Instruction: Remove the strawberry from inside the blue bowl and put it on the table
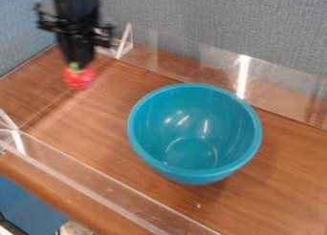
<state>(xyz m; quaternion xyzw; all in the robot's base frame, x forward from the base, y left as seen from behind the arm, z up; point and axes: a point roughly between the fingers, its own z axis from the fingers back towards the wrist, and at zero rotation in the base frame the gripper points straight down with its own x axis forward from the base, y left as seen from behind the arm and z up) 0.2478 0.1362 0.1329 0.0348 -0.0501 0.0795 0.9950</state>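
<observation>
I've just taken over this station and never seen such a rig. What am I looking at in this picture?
There is one view, from a fixed-looking camera looking down on the table from one side. The black machine at the upper left is the robot's arm; its lower end is the gripper, which does the grasping. It is slightly blurred, but the fingers look shut on the strawberry, the small red thing at their tips. Whether the strawberry touches the table or hangs just above it, I cannot tell. The big round blue bowl stands on the wood-grain top, with nothing in it. Low clear walls edge the table.
</observation>
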